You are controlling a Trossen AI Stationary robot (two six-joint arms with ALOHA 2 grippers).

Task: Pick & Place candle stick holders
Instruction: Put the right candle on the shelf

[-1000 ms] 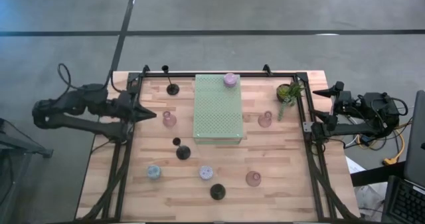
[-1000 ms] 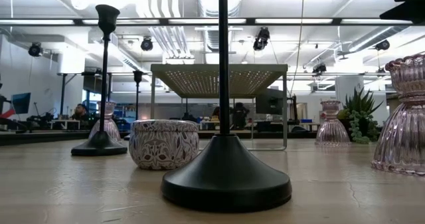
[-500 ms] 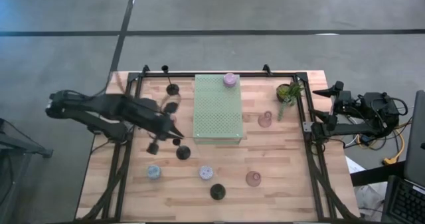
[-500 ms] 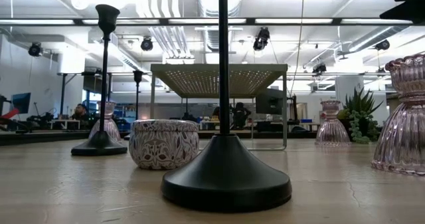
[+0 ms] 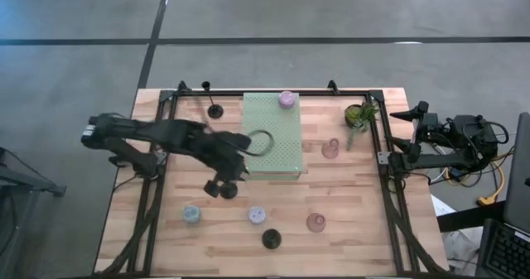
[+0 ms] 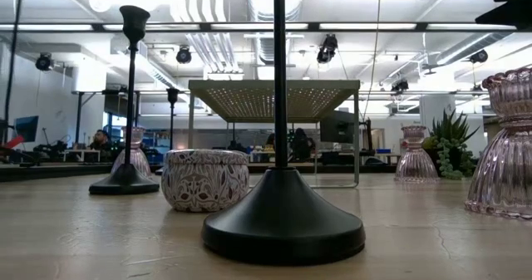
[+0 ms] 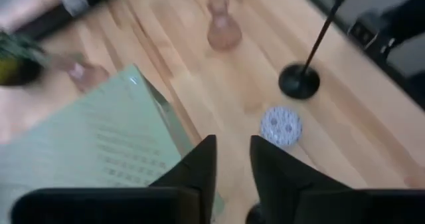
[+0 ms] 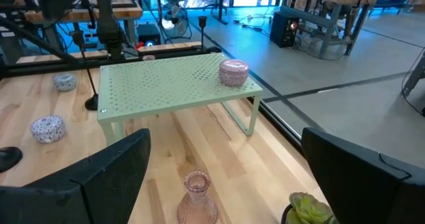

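Several candle stick holders stand on the wooden table: a thin black one (image 5: pixel 215 109) at the far left, a pink glass one (image 5: pixel 330 149) right of the mat, another pink one (image 5: pixel 315 221), a black one (image 5: pixel 271 238), a lilac one (image 5: pixel 257 215) and a blue one (image 5: pixel 191 214) near the front. One more lilac holder (image 5: pixel 286 98) sits on the pale green mat (image 5: pixel 277 155). My left gripper (image 7: pixel 234 161) hovers by the mat's near left corner, narrowly open with nothing between its fingers. My right gripper (image 8: pixel 224 141) waits wide open at the right edge.
A small potted plant (image 5: pixel 360 113) stands at the far right. The green mat is raised on thin legs (image 8: pixel 252 121). A black holder base (image 5: pixel 230 190) lies right under my left arm. A dark metal frame (image 5: pixel 273 91) runs round the table.
My left arm has swung out from the table's left edge toward the middle and now reaches the mat's near left corner. Its wrist has rolled and tipped downward on the way. The pink holder left of the mat is now hidden under the arm.
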